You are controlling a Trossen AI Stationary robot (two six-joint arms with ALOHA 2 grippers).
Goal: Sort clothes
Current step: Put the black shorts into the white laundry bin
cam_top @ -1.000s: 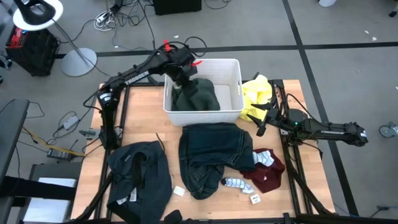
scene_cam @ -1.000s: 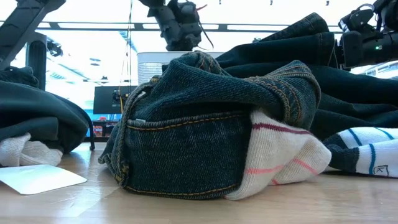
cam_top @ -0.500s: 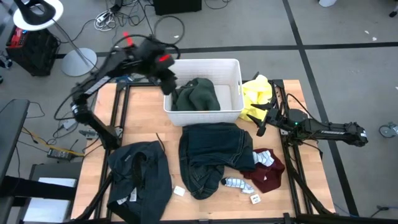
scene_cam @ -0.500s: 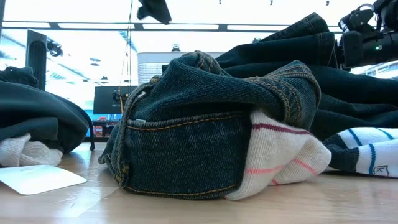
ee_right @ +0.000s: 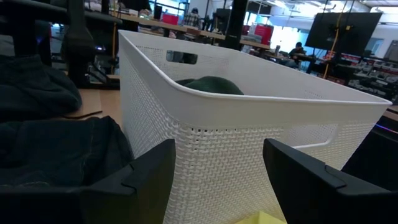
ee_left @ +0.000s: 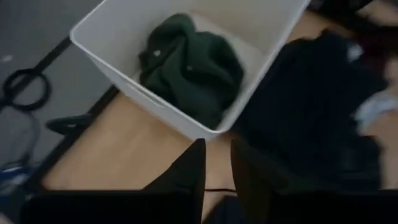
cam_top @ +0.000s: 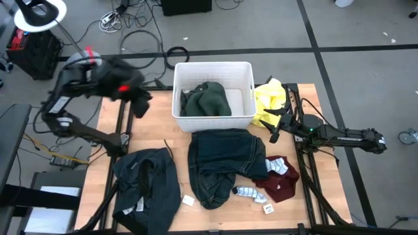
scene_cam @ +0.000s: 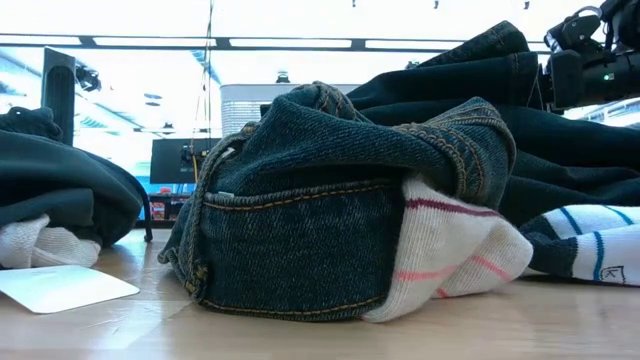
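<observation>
A dark green garment [cam_top: 206,99] lies bunched in the white bin [cam_top: 246,72]; it also shows in the left wrist view [ee_left: 193,68]. My left gripper [cam_top: 140,104] hovers over the table left of the bin, its fingers a narrow gap apart [ee_left: 217,149] and empty. My right gripper [cam_top: 273,128] is open and empty by the bin's near right corner [ee_right: 217,149]. The yellow garment [cam_top: 268,101] lies right of the bin. Jeans [cam_top: 225,163], a dark navy garment [cam_top: 147,186], a maroon garment [cam_top: 281,185] and striped socks [cam_top: 248,192] lie on the table.
Small white tags [cam_top: 187,200] lie near the front edge. In the low view the jeans [scene_cam: 330,200] cover a striped sock [scene_cam: 450,250]. Bare wood [cam_top: 153,127] shows between the bin and the navy garment. Cables lie on the floor behind the table.
My left arm has swung out of the bin toward the table's left edge and risen out of the low view. The dark green garment has stayed in the bin. My right arm has kept still.
</observation>
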